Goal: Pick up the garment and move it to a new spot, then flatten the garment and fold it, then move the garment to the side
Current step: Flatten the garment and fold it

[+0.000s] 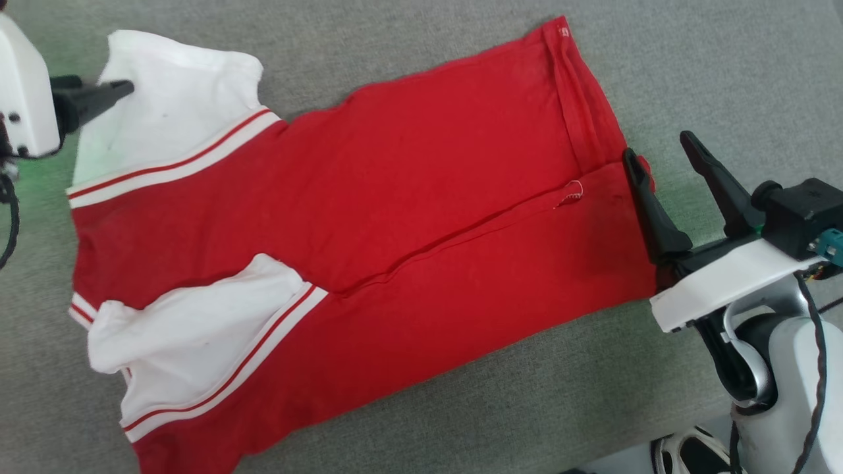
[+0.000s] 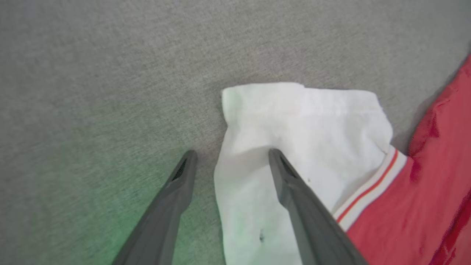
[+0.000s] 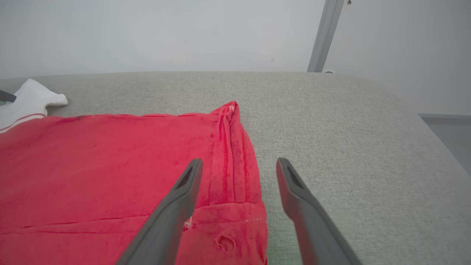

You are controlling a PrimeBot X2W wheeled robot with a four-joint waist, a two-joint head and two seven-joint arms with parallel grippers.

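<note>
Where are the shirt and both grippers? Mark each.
shirt [image 1: 408,197], head view, red body.
left gripper [image 2: 232,151], left wrist view, between its fingertips.
right gripper [image 3: 239,161], right wrist view, between its fingertips.

Bright even light, faint shadows, green glow spots, sl. blur

Head: steeply down over the whole red jersey [image 1: 428,197]. Left wrist: close above its far white sleeve [image 2: 312,121]. Right wrist: low along the hem [image 3: 232,154] toward the wall [image 3: 147,33], same sleeve at far left.
</note>
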